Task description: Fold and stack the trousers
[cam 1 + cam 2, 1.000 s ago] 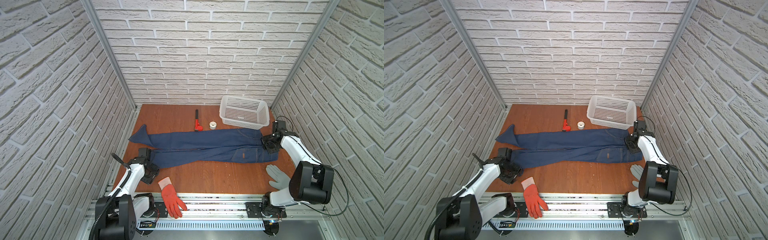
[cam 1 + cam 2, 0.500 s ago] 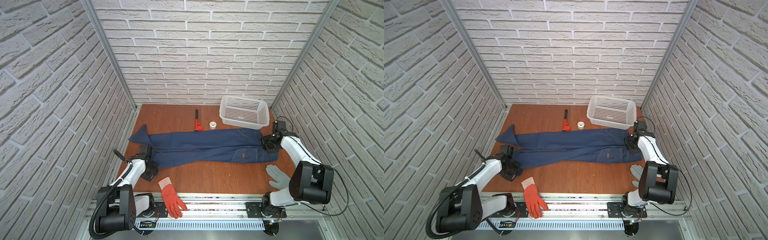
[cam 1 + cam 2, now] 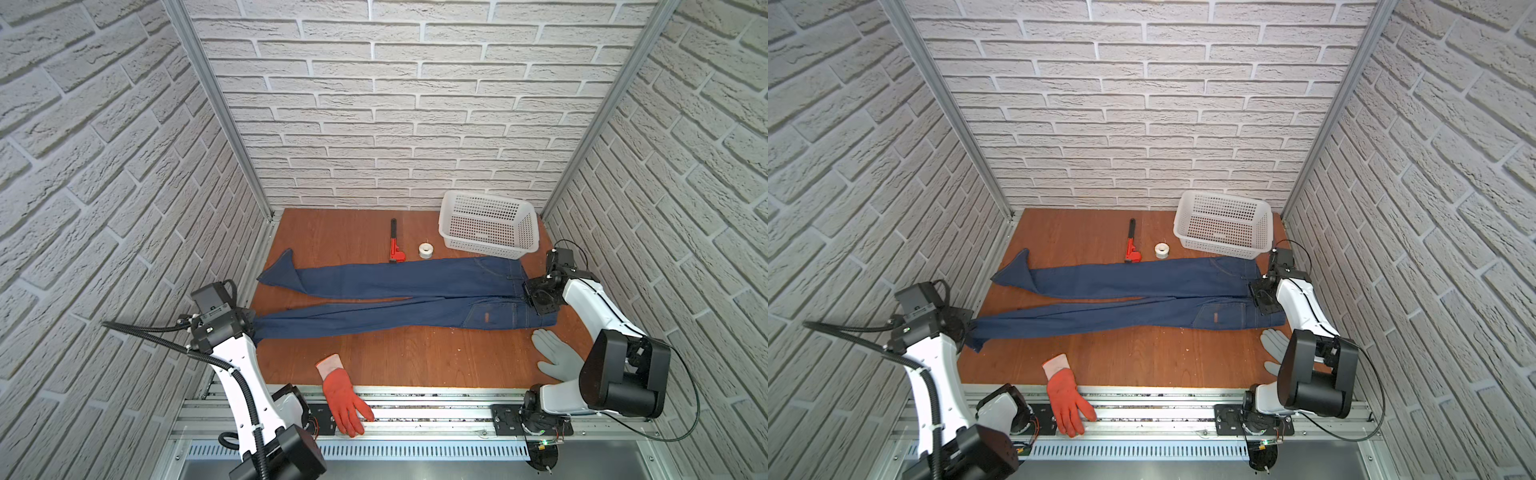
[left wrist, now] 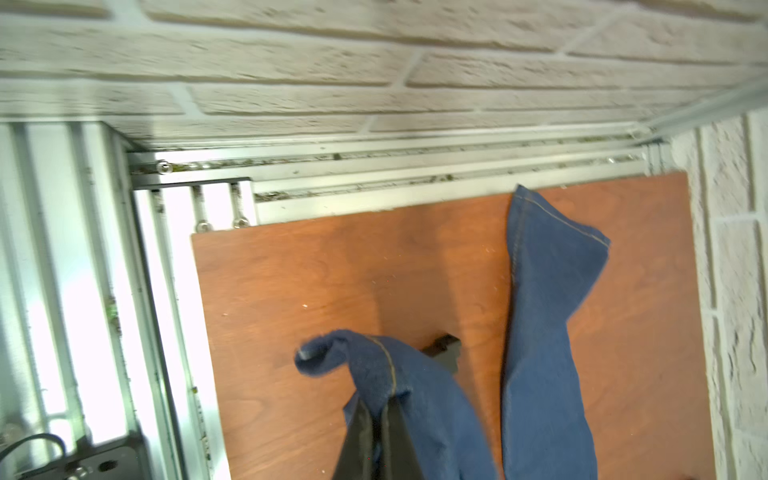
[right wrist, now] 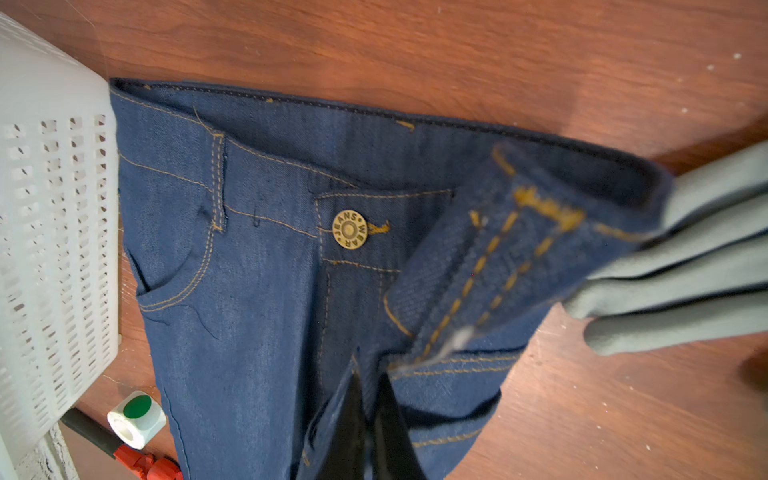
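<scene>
The trousers (image 3: pixel 395 286) (image 3: pixel 1133 282) lie stretched across the wooden table, waist to the right and legs to the left. My left gripper (image 3: pixel 254 327) (image 4: pixel 376 409) is shut on the hem of the near leg. That hem (image 4: pixel 374 365) is raised off the board and droops over the fingers. The far leg (image 4: pixel 540 332) lies flat, its end curled up. My right gripper (image 3: pixel 530 293) (image 5: pixel 370 382) is shut on the near part of the waistband, which is folded up beside the brass waist button (image 5: pixel 349 230).
A white basket (image 3: pixel 488 224) stands at the back right, touching the waist. A red pipe wrench (image 3: pixel 395 249) and a white tape roll (image 3: pixel 426 250) lie behind the trousers. An orange-red glove (image 3: pixel 343 399) overhangs the front rail. A grey glove (image 3: pixel 552 353) lies beside the right arm.
My left gripper has shut on the near leg's hem and lifted it off the table. The right gripper has kept its hold on the waistband and shifted slightly toward the front.
</scene>
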{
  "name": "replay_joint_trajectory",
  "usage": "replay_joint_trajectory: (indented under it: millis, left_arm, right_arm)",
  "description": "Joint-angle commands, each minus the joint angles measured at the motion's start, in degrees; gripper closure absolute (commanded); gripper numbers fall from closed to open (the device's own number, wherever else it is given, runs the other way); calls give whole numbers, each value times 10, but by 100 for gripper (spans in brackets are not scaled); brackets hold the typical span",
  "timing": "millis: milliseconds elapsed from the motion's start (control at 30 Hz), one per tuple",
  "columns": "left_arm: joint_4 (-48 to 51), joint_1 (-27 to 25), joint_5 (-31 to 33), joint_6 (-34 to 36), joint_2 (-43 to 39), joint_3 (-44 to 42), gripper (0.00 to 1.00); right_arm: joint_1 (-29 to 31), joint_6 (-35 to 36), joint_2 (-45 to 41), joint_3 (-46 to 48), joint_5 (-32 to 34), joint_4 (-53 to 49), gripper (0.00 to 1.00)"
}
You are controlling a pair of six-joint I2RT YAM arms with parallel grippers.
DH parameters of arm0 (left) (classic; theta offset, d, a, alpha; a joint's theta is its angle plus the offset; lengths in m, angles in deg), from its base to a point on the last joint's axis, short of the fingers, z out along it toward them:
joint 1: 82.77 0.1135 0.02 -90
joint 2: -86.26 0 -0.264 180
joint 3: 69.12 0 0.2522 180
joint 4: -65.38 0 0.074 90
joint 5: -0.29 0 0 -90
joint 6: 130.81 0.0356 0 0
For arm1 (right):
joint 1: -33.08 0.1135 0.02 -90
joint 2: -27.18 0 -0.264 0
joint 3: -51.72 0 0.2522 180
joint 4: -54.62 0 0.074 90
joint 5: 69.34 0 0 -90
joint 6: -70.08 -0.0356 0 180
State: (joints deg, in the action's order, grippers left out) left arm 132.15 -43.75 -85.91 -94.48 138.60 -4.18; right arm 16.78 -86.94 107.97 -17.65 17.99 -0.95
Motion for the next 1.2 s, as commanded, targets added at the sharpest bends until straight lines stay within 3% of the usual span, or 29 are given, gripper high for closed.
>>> replay_joint_trajectory:
  millis: [0, 433, 600, 867, 1033, 1167]
  left_arm:
    - [1, 51, -41, 35, 25, -2, 100]
    - [-31, 136, -129, 65, 41, -4, 100]
    - [-67, 135, -186, 35, 91, 46, 100]
    - [-93, 81, -223, -6, 199, 190, 100]
    - [-83, 90, -245, -7, 189, 243, 100]
    - [-57, 131, -261, 23, 154, 210, 100]
  right_arm:
    - [-6, 7, -33, 18, 10, -14, 95]
    - [-6, 44, -107, 54, 33, -76, 95]
    - [-4, 46, -111, 32, 22, -80, 95]
    - [6, 13, -69, -88, -35, -63, 94]
    - [8, 33, -91, -138, -62, -56, 95]
    - [7, 73, -131, -127, -37, -109, 94]
